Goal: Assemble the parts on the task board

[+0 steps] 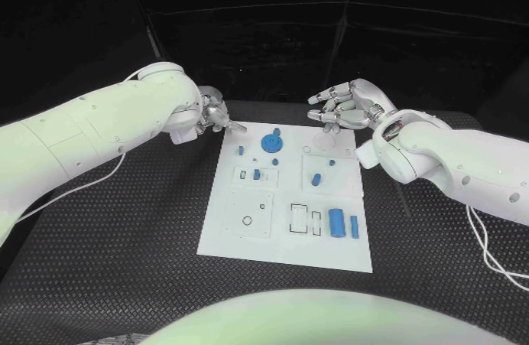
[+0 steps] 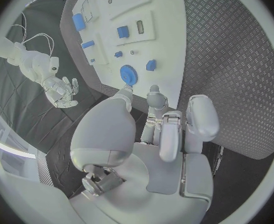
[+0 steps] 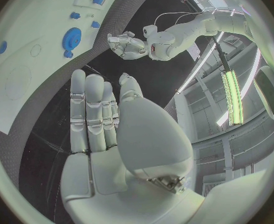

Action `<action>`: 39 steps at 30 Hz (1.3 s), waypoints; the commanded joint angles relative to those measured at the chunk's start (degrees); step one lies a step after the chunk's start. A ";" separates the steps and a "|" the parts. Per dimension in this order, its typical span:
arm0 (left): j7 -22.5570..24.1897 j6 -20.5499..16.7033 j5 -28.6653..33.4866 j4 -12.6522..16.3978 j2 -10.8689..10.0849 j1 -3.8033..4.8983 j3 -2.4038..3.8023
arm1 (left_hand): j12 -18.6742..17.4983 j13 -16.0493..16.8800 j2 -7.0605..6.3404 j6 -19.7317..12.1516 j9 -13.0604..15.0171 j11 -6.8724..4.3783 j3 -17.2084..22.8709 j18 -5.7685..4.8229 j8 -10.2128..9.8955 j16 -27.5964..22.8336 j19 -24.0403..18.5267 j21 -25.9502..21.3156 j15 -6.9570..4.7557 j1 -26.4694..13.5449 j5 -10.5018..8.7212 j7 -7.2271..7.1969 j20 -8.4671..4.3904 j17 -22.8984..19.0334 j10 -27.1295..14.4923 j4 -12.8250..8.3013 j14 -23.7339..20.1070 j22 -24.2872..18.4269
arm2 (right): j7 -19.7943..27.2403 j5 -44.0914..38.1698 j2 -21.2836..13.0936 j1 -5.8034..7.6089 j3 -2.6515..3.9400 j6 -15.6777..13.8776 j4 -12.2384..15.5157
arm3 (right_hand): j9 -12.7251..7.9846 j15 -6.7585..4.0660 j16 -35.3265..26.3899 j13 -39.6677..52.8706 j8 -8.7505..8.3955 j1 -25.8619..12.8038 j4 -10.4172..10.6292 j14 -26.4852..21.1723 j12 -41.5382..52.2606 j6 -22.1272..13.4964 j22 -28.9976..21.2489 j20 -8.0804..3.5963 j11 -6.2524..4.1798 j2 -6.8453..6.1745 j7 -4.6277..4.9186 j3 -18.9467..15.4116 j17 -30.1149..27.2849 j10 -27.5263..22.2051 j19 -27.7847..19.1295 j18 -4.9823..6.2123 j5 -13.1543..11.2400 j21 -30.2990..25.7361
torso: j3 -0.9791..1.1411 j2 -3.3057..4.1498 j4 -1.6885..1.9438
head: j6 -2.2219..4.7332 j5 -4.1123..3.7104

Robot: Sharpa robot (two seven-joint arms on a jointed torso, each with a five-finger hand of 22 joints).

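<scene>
I see the black counter [image 1: 132, 230], its surface covered in a raised tread pattern. A thin white cable [image 1: 82, 183] trails across it on one side, and another white cable [image 1: 485, 245] loops over it on the opposite side near the edge.

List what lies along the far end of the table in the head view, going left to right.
Left hand at the board's far left corner → round blue gear on the task board → right hand above the board's far right corner.
</scene>
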 commanded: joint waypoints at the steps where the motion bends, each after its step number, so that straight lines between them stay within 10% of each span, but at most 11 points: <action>1: 0.54 3.34 -1.69 -1.87 1.09 0.17 -0.51 | -0.23 -0.12 0.17 0.20 -0.21 0.07 -0.71 0.67 -0.47 0.18 -0.02 -0.36 0.35 0.53 -0.08 0.27 0.28 15.09 -0.39 0.05 6.04 0.10 | 0.51 0.21 -0.01 0.10 0.04 0.28 0.29 | 0.05 0.10 -0.29 -0.06 0.25 -0.36 0.22 -0.44 -0.26 -0.41 -0.08 0.22 0.12 0.34 -0.08 0.04 0.05 -0.42 0.29 0.67 -0.04 -0.33 | -0.11 0.15 -0.10 | 0.03 0.18; 11: 0.69 3.71 -2.30 -6.50 4.30 -0.05 -1.59 | 0.04 -0.01 0.59 0.44 -0.61 0.10 -1.56 0.61 -0.74 0.18 0.19 -0.16 0.39 0.21 -0.10 0.29 0.33 15.09 -0.29 0.13 6.04 0.42 | 0.54 0.21 0.33 0.09 0.04 0.36 0.27 | 0.05 0.10 -0.29 -0.06 0.25 -0.36 0.22 -0.44 -0.26 -0.41 -0.08 0.22 0.12 0.34 -0.08 0.04 0.05 -0.42 0.29 0.67 -0.04 -0.33 | -0.08 0.25 -0.18 | 0.00 0.35; 39: 0.62 6.30 -2.84 -9.14 7.37 -0.81 -1.74 | 1.49 0.67 2.33 2.92 -1.61 -0.49 -3.77 0.44 -0.63 0.18 0.87 0.48 -0.04 2.43 0.03 -0.41 0.03 15.09 0.89 -0.24 6.04 1.44 | 0.62 0.21 0.89 0.09 0.04 0.56 -0.18 | 0.06 0.10 -0.25 -0.09 0.26 -0.28 0.24 -0.43 -0.26 -0.42 -0.11 0.23 0.12 0.41 -0.08 0.08 0.19 -0.44 0.29 0.68 0.05 -0.39 | -0.06 0.19 -0.08 | -0.39 0.19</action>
